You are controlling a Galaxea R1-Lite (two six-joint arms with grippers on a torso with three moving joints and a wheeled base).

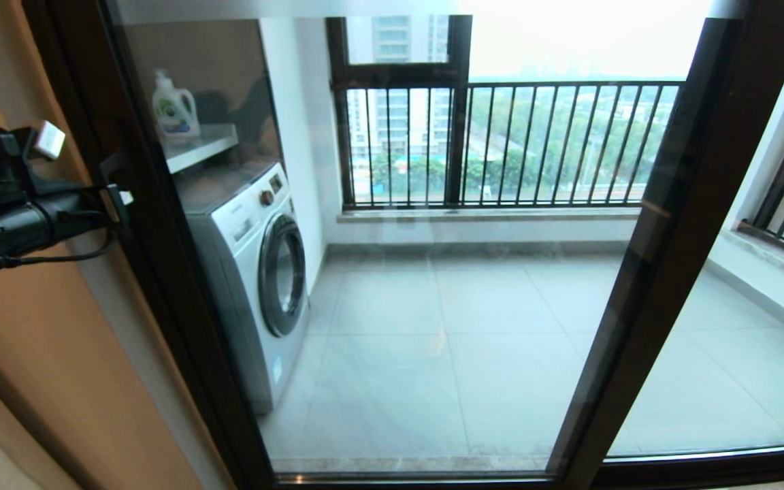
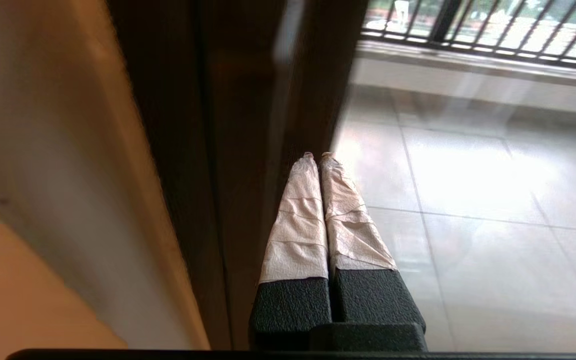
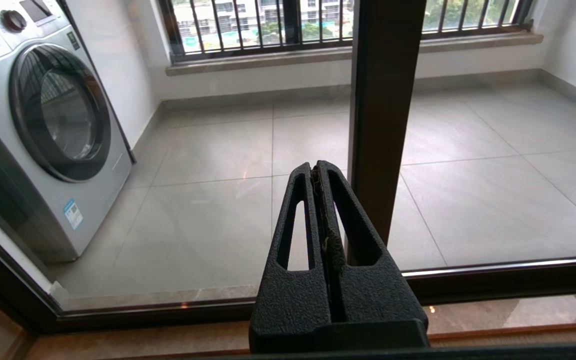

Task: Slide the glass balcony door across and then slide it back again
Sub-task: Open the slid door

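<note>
The glass balcony door (image 1: 433, 272) is a tall clear pane in a slim dark brown-black frame. In the head view it fills most of the scene, its left upright (image 1: 160, 272) running from 11 o'clock down to 7 o'clock and its right upright (image 1: 657, 272) leaning from 1 o'clock to 5 o'clock. It stands upright on its bottom rail (image 3: 168, 312).

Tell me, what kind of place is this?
Probably a flat's laundry balcony, high up: a washing machine stands behind the glass balcony door, with railing bars and tall buildings outside.
</note>
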